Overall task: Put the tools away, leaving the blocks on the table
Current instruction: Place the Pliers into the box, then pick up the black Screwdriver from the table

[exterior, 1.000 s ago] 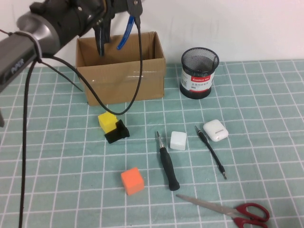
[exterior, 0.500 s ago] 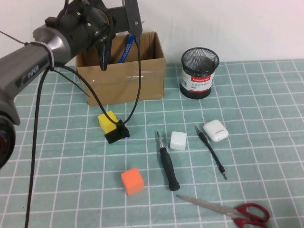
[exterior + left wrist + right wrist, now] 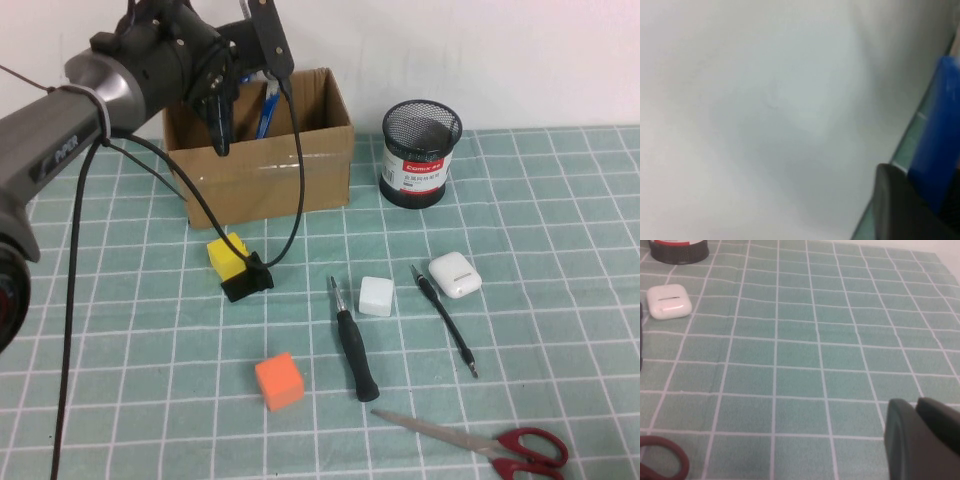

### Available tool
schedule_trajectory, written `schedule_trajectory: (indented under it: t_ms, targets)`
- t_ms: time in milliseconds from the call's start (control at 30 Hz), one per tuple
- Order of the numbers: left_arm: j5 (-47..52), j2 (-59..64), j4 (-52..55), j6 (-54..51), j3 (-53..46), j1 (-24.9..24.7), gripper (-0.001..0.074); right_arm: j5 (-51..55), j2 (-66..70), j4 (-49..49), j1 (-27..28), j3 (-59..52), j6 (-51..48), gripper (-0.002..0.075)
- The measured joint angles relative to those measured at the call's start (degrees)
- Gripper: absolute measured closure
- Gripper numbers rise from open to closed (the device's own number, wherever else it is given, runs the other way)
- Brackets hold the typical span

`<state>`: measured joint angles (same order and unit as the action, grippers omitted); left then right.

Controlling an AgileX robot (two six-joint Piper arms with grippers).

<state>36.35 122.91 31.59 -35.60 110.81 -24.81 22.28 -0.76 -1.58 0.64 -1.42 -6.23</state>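
From above, the left hand (image 3: 245, 85) grips glossy blue-handled pliers (image 3: 266, 105) over the open cardboard box (image 3: 262, 165) at the far left of the gridded desk (image 3: 560, 260); its wrist view shows the blue handle (image 3: 937, 150); the right hand (image 3: 920, 440) hovers near smooth red scissors (image 3: 662, 460), grip unclear.

My left gripper (image 3: 245, 75) hides most of the blue-handled pliers (image 3: 266, 105); the scissors' red handles (image 3: 530, 447) run off at five o'clock.
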Motion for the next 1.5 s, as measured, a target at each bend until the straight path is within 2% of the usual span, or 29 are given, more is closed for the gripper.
schedule_trajectory:
  t_ms: [200,667,967,1333,1500]
  targets:
    - [0.2,0.0,-1.0,0.0,0.0,0.0,0.0529,0.0,0.0,0.0,0.0,0.0,0.0,0.0736]
    - [1.0,-3.6,-6.2,-0.5,0.0,0.0,0.0503,0.0,0.0,0.0,0.0,0.0,0.0,0.0736]
    - [5.7,-4.5,-11.1,-4.9,0.0,0.0,0.0395,0.0,0.0,0.0,0.0,0.0,0.0,0.0736]
    - [10.6,-7.9,-11.8,-3.8,0.0,-0.8,0.0392,0.0,0.0,0.0,0.0,0.0,0.0,0.0736]
    - [14.7,-12.7,-14.1,-1.1,0.0,-2.8,0.0454,0.0,0.0,0.0,0.0,0.0,0.0,0.0736]
